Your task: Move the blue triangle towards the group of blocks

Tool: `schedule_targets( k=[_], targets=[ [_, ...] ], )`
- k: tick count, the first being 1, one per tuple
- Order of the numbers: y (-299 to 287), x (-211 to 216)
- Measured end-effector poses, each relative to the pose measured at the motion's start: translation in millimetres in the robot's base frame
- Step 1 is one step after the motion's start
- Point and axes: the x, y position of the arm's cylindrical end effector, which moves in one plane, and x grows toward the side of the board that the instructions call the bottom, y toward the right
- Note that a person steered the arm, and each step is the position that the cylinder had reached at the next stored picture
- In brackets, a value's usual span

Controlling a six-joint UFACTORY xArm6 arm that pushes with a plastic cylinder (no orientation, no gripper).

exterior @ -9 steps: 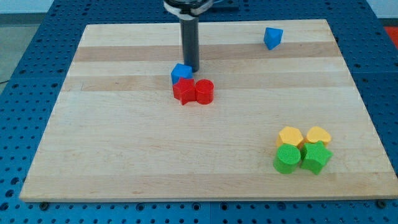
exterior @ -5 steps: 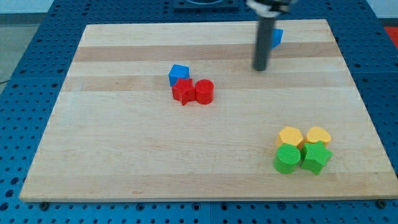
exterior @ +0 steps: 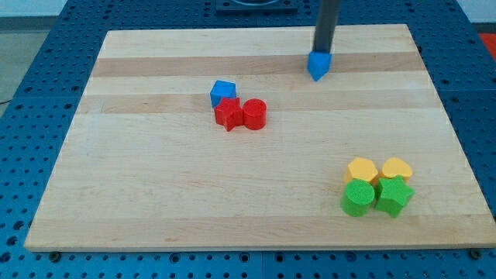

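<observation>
The blue triangle (exterior: 318, 66) lies on the wooden board near the view's top, right of centre. My tip (exterior: 322, 52) stands right against its upper edge, on the side toward the view's top. A group of blocks sits left of centre: a blue cube (exterior: 222, 93), a red star-shaped block (exterior: 229, 115) and a red cylinder (exterior: 255, 114), all touching. The triangle is well to the right of and above this group.
A second cluster sits at the view's bottom right: two yellow blocks (exterior: 362, 170) (exterior: 397, 169) above a green cylinder (exterior: 358, 198) and a green star-shaped block (exterior: 394, 195). The board's top edge (exterior: 256, 31) is just above my tip.
My tip left the blue cube, swept right across the board and came in above the blue triangle. The triangle has slid down and to the left from its place near the top edge.
</observation>
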Motion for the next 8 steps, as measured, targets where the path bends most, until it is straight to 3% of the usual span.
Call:
schedule_targets(
  k=[1, 2, 3, 5, 8],
  targets=[
    [-0.5, 8.0],
    [41.3, -18.5],
    [66.8, -5.4],
    [-33.4, 34.7],
    [-52.6, 50.1]
  ],
)
